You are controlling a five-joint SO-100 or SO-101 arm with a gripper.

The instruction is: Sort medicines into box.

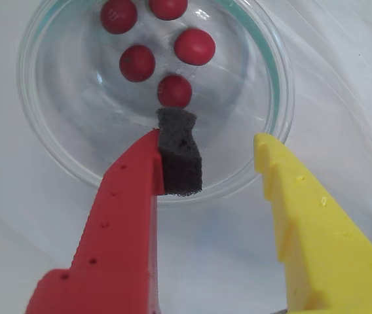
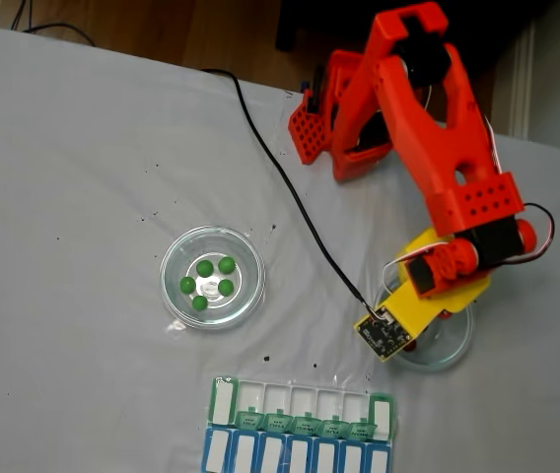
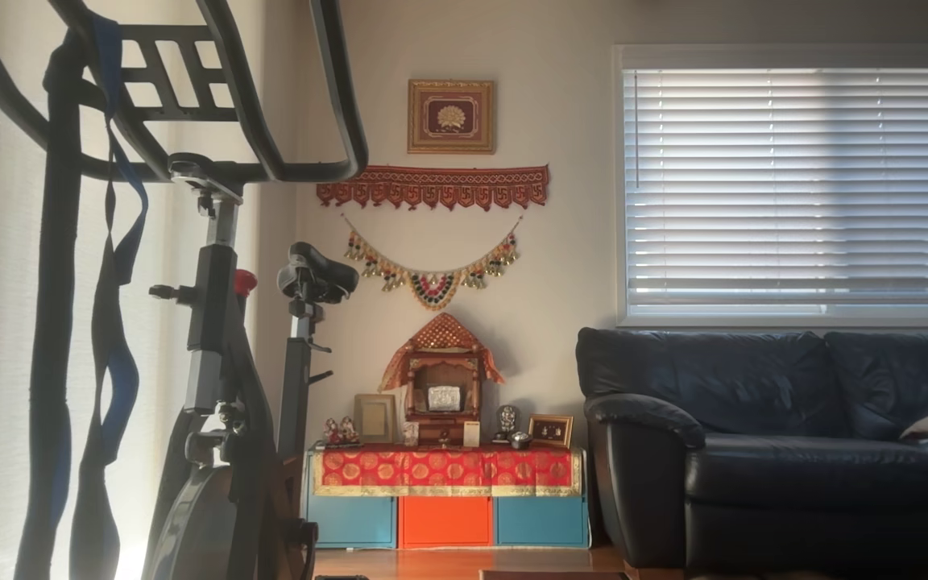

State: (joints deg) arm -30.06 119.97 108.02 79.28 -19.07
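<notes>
Several dark red medicines (image 1: 174,91) lie in a round clear dish (image 1: 61,124) in the wrist view. My gripper (image 1: 219,140) hovers just above the dish's near side, open, with nothing between its fingers. The red finger (image 1: 120,216) carries a dark foam pad (image 1: 181,154) whose tip is close to the nearest red pill. The yellow finger (image 1: 304,216) stands over the dish's rim. In the fixed view the orange arm (image 2: 438,148) reaches over that dish (image 2: 455,350). Several green medicines (image 2: 206,268) sit in a second clear dish (image 2: 245,296). The green box (image 2: 223,399) lies at the table's near edge.
A blue organizer row (image 2: 295,455) with white lids adjoins the box. A black cable (image 2: 290,187) runs across the grey cloth from the table's far edge to the wrist board. The other view shows a room with an exercise bike (image 3: 222,322) and a sofa (image 3: 778,435).
</notes>
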